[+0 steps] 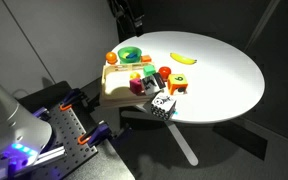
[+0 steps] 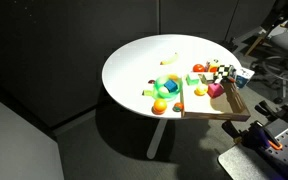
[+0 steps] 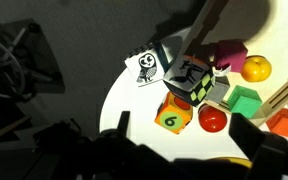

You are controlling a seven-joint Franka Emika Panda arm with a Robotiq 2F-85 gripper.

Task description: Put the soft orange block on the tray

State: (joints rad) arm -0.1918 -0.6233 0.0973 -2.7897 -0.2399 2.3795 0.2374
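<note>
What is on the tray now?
At least a magenta block sits on the tray; the soft orange block is off it. The tray's floor is mostly bare.

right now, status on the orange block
Gripper open, holding nothing. Soft orange block on table, off tray. Die and red ball crowd it.

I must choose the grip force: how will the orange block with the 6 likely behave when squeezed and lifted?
The orange block has flat faces, so it should rest steady and not roll, unlike the round red toy beside it. Its surface looks matt, so it will probably not slip. It is small and called soft, so likely light and squashy.
</note>
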